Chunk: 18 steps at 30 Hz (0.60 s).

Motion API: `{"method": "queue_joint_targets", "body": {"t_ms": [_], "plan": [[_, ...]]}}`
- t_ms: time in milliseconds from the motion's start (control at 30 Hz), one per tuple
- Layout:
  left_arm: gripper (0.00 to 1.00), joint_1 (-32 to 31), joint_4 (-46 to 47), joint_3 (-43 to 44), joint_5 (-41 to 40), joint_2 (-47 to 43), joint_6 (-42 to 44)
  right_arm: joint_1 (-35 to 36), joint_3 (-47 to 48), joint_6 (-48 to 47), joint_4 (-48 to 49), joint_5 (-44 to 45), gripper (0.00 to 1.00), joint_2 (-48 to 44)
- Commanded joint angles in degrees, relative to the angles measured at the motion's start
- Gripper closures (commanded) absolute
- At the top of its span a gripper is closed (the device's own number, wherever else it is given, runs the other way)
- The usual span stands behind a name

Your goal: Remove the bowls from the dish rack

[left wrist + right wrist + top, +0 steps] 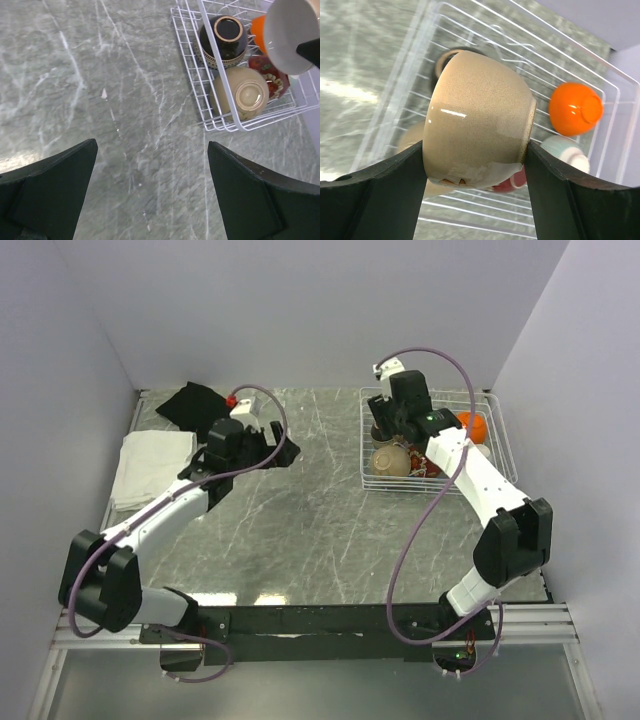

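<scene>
Currently one tan bowl (475, 110) is held on its side above the dish rack (190, 70), which stands at the far right of the tabletop (100, 75). The right tool (475, 150) is clamped across the bowl's wall, one finger on each flank. The wires beneath look blurred, so the bowl is judged clear of the prongs.

In the rack lie a second tan bowl (245, 97), a dark bowl (222, 35), a red patterned bowl (270, 75), an orange bowl (575, 109) and a pale bowl (565, 152), all inverted or tipped.

The left tool (152, 185) hangs over bare stone left of the rack, its jaws wide apart and empty. A folded white cloth (150, 465) lies at the far left.

Assessment: the step in hand is carrying the first bowl out. Next it must travel sideways past the rack's rim, then be handed in the air to the left tool, which closes on it before the right one releases.
</scene>
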Motion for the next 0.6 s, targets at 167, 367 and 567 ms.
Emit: {"method": "queue_joint_targets", "body": {"t_ms": [167,367,567], "plan": [[0.01,-0.32,6.11,5.78,6.13,6.05,-2.16,4.07,4.78,4.78,2.11,-2.69,1.00,-3.06],[0.01,-0.32,9.97,8.07,9.29,10.71,-4.79,6.00,6.89,9.69,1.84,-10.51,1.00,-3.24],[0.01,-0.50,13.93,10.09,12.37,15.11,-6.73,7.06,5.93,14.62,3.07,-17.89,1.00,-4.03]]}}
